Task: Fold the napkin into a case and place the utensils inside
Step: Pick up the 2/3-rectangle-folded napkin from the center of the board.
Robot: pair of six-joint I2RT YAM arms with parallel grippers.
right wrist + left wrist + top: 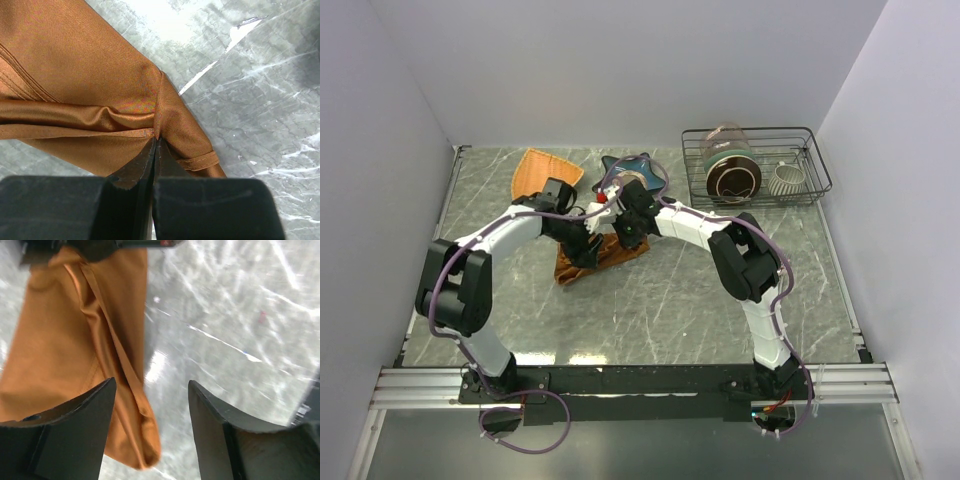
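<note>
While the right gripper [156, 141] is pinched shut on a fold of the one napkin [580, 271], lying folded on the table [670, 305], the left gripper [152, 386] hangs open over its end, holding nothing. One wire rack [817, 172] stands well apart.

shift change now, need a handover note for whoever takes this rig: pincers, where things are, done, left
Left pincer: open, over the napkin's long edge, gripping nothing.
Right pincer: shut on a fold of the napkin.
Napkin: on the table between the arms, folded lengthwise and creased, fold unfinished.
Utensils: not visible in any view.
Left to do: finish folding, find the utensils, slide them in.
</note>
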